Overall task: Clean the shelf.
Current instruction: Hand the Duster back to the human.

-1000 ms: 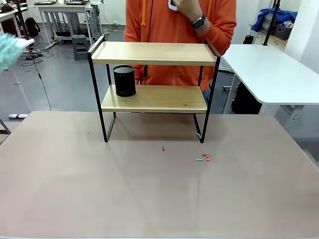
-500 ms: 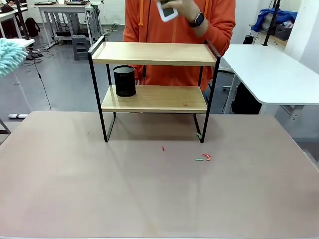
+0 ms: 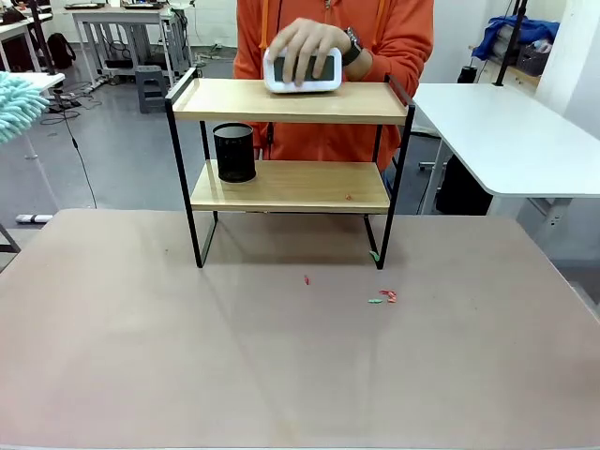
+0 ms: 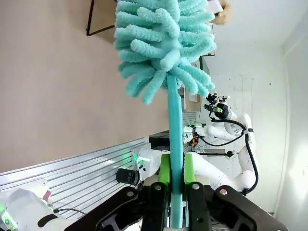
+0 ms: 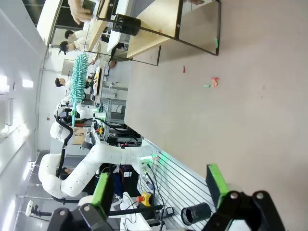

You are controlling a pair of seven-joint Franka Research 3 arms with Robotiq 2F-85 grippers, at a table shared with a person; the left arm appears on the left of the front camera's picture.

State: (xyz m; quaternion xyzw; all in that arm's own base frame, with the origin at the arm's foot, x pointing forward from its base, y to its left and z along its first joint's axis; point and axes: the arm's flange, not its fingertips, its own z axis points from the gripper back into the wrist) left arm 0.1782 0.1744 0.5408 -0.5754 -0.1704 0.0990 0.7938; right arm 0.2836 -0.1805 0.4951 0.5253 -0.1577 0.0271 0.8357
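Front: shelf (image 3: pixel 300 186) stands far-middle of table (image 3: pixel 281 375). Person's hand (image 3: pixel 302 45) rests on white gadget (image 3: pixel 302 77) on top board, black mesh cup (image 3: pixel 234 152) on lower board. Guessing rack is light, stiff, tippy on thin legs, so brush gently and steady by frame upright if needed. No readable writing anywhere.

Left wrist: left gripper (image 4: pixel 176 169) fingers clamped on teal duster (image 4: pixel 163 43) handle. Head looks fluffy, soft.

Right wrist: right gripper (image 5: pixel 159 185) fingers spread wide, nothing between.

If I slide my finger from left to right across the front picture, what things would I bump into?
duster → black cup → white box → little bunch of coloured scraps → white side table
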